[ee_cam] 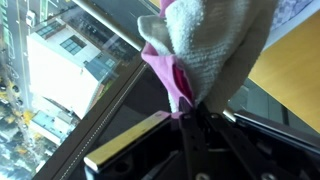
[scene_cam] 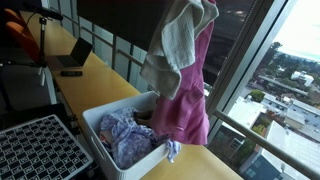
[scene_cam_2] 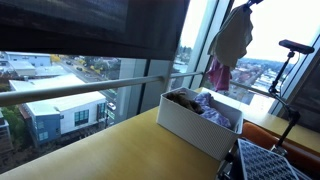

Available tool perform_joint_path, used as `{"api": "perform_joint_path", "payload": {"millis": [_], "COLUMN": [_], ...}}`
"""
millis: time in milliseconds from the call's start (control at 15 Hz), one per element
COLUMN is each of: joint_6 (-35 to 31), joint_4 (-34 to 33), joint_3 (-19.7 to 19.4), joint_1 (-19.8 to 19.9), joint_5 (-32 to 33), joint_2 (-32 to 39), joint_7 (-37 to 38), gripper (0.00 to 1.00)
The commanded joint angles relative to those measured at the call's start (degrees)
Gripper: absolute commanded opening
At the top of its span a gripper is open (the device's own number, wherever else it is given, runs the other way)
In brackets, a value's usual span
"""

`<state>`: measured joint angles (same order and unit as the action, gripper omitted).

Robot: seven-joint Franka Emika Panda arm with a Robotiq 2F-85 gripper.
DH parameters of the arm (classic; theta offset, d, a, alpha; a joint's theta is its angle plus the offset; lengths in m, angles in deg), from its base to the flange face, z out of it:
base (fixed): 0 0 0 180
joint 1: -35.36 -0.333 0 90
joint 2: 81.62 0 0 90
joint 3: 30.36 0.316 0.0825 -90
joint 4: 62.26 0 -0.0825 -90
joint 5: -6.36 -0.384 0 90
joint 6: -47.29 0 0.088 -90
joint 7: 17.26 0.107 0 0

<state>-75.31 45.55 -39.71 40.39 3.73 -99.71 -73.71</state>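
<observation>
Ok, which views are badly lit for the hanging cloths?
In an exterior view the grey terry towel and pink fabric cloth are backlit, dim against sky; in an exterior view the towel is evenly lit, sky blown out; wrist view: both clear, black gripper lost in shadow.

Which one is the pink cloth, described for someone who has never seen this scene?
Find the long wooden counter along the window, then the white bin of laundry on it. Above the bin, the pink cloth hangs from the tool, bunched with a pale grey towel; only it is bright pink.
</observation>
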Motion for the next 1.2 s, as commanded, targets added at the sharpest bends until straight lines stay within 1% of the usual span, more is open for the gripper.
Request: {"api": "perform_joint_path", "payload": {"millis": [0,200,333,600,667,733,800,1000,1067,1133], "joint_6": [1.17,1.22,0.86,0.25,-0.19,-0.30,-0.53,-1.03,0.05,-0.02], "joint_4": [2.01,2.64,4.21,9.22,10.19,11.24,11.94,13.06,12.83,13.11], "joint_3": [-0.11,-0.73,-0.67,0.29,0.07,-0.06,-0.22,-0.74,-0.32,-0.49], "joint_1": [-1.95,-2.61,-2.82,-4.03,-4.22,-4.47,-4.38,-3.28,-3.98,-3.67], "joint_5": [0.11,0.02,-0.04,-0.33,-0.31,-0.21,0.11,1.44,0.50,0.60], "joint_2": [-2.93,-2.75,-2.81,-3.50,-2.67,-2.36,-1.77,-0.12,-0.80,-0.41], "joint_7": [0.62,0.12,-0.04,0.38,0.03,-0.36,-0.19,0.57,0.35,0.34], "gripper": [0.02,0.02,0.02,0.02,0.32,0.32,0.38,0.60,0.42,0.48]}}
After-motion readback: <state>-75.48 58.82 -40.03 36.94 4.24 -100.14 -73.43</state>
